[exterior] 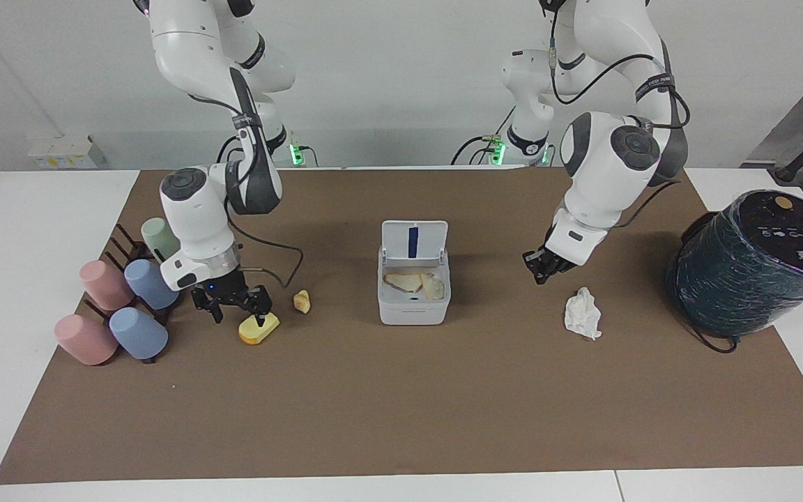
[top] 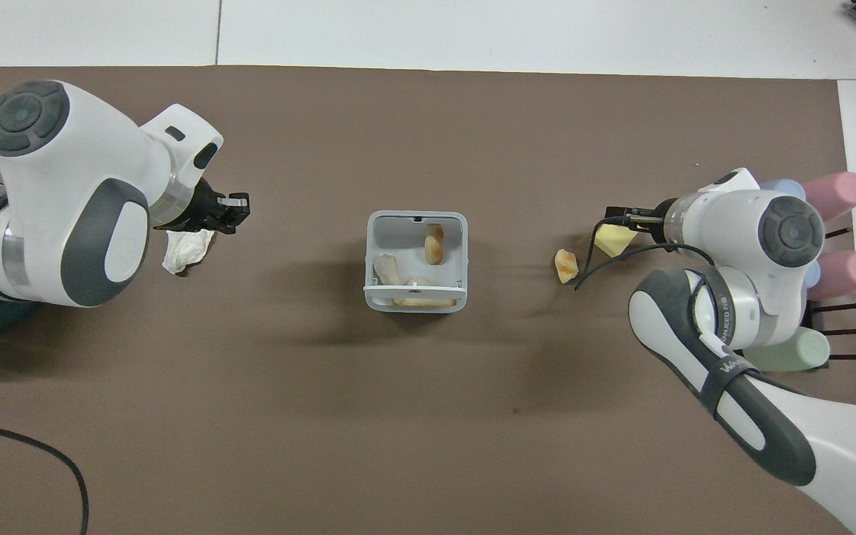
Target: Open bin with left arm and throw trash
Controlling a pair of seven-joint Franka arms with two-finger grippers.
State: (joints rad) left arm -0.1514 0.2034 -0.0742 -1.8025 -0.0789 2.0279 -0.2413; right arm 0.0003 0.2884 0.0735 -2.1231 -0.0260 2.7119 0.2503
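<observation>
Bin (exterior: 413, 305): small white square box with rounded corners, lid (exterior: 414, 241) hinged upright, blue stripe on its underside; pale scraps lie inside. It stands between the two grippers. Tissue wad (exterior: 582, 314): crumpled, white, on the mat just below the left gripper (exterior: 539, 270). Yellow wedge (exterior: 258, 329): orange-edged, flat under the right gripper (exterior: 234, 305), one fingertip at its top. Tan lump (exterior: 301, 301): just beside the wedge, toward the bin.

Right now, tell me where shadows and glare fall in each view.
Facing view: lighting is even, with soft shadows on the brown mat beside the bin and the tissue, and no hard glare. Overhead view: a broad faint shadow lies on the mat nearer the robots than the bin, and the left arm partly covers the tissue.
</observation>
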